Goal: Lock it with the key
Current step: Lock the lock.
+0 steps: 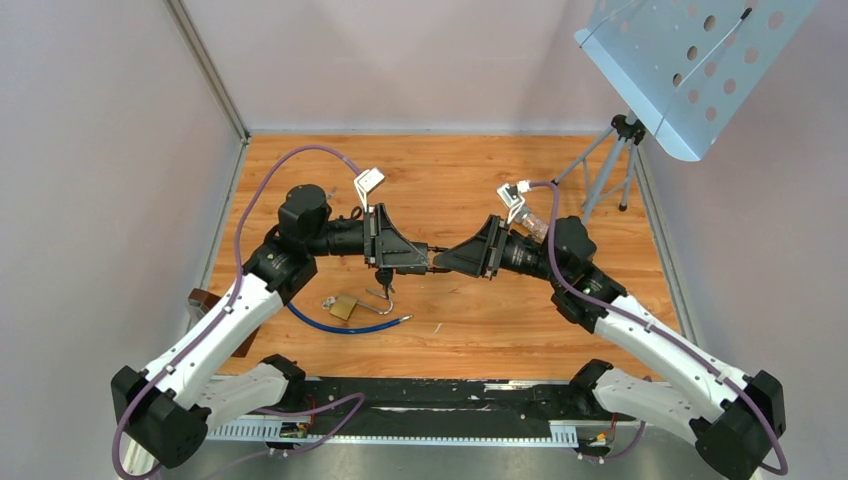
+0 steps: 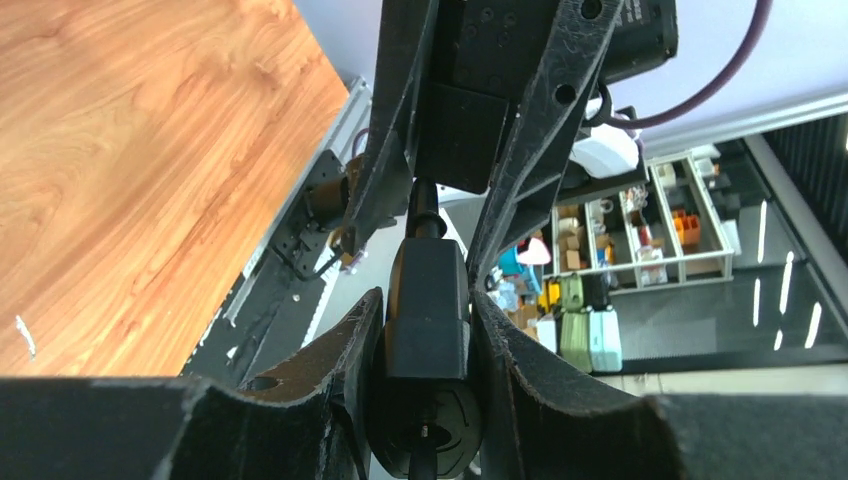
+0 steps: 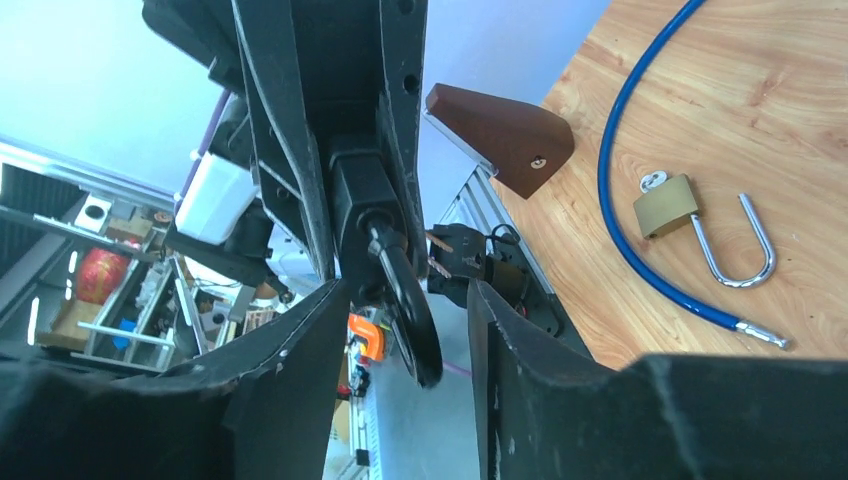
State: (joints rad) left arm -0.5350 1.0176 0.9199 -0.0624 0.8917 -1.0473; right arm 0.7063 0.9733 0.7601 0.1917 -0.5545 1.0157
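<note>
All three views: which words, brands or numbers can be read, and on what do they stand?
No text is readable.
Padlock: brass body shows no legible marking.
Black housing: white print at the top edge, cut off, too small.
Shelf boxes: blurred.

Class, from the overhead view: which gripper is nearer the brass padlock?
Left. The left gripper sits just beyond the padlock, up and right in view; the right gripper faces it tip to tip, farther right.
</note>
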